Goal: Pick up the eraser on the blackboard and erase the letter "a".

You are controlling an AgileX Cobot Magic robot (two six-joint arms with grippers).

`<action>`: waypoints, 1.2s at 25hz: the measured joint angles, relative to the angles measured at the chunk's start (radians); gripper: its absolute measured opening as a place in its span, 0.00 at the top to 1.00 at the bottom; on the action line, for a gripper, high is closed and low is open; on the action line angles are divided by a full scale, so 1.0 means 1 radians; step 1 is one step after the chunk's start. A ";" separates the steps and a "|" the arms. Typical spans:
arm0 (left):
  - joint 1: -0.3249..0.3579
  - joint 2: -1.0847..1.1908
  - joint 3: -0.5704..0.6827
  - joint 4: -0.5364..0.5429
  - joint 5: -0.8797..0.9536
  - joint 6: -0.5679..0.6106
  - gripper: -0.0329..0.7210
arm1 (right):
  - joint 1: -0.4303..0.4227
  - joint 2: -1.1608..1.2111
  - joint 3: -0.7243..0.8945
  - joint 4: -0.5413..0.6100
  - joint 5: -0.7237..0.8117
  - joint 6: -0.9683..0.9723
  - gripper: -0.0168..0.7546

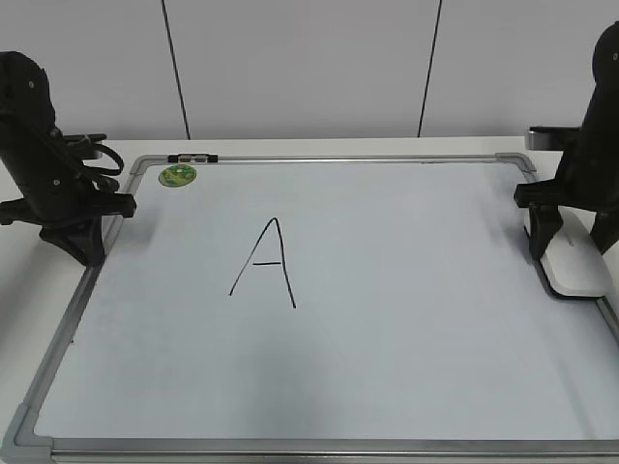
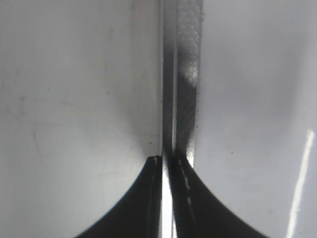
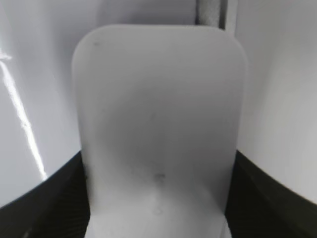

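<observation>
The blackboard [image 1: 387, 319] is a white board with a grey frame, lying flat. It bears only a tall capital "A" [image 1: 266, 266]; the small letter "a" is nowhere in view. The white eraser [image 1: 577, 269] rests at the board's right edge. My right gripper [image 1: 573, 249] straddles it, with a finger tight against each long side. In the right wrist view the eraser [image 3: 158, 114] fills the space between the jaws [image 3: 158, 158], with no gap showing. My left gripper [image 1: 87, 253] is shut and empty at the board's left frame [image 2: 187, 59], its fingertips [image 2: 167, 161] nearly touching.
A green round sticker [image 1: 178, 175] sits at the board's far left corner, with a small dark clip [image 1: 191, 157] on the top frame beside it. A white wall stands close behind the table.
</observation>
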 joint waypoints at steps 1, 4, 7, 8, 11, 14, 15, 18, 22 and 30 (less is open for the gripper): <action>0.000 0.000 0.000 0.000 0.000 0.000 0.92 | 0.000 0.008 0.000 0.000 0.000 0.000 0.29; 0.000 0.000 0.000 0.000 0.000 0.000 0.92 | 0.000 0.020 0.000 0.000 0.000 0.000 0.29; 0.000 0.000 0.000 0.000 0.000 0.001 0.92 | 0.000 0.022 -0.002 0.001 0.000 0.000 0.29; 0.000 0.000 0.000 0.000 0.000 0.001 0.92 | 0.000 0.023 -0.002 0.002 0.000 0.000 0.29; 0.000 0.000 0.000 0.000 0.000 0.001 0.92 | 0.000 0.023 -0.002 0.005 0.000 0.000 0.29; 0.000 0.000 0.000 0.000 0.000 0.001 0.92 | 0.000 0.024 -0.002 0.008 0.000 -0.001 0.29; 0.000 0.000 0.000 0.000 0.000 0.001 0.92 | 0.000 0.026 -0.002 0.008 0.000 -0.001 0.29; 0.000 0.000 0.000 0.000 0.000 0.002 0.92 | 0.000 0.026 -0.002 0.008 -0.002 -0.005 0.28; 0.000 0.000 0.000 -0.001 0.000 0.002 0.92 | 0.000 0.026 -0.002 0.022 -0.002 -0.018 0.14; 0.000 0.000 0.000 -0.001 0.000 0.002 0.92 | 0.000 0.026 -0.054 0.027 -0.002 -0.035 0.11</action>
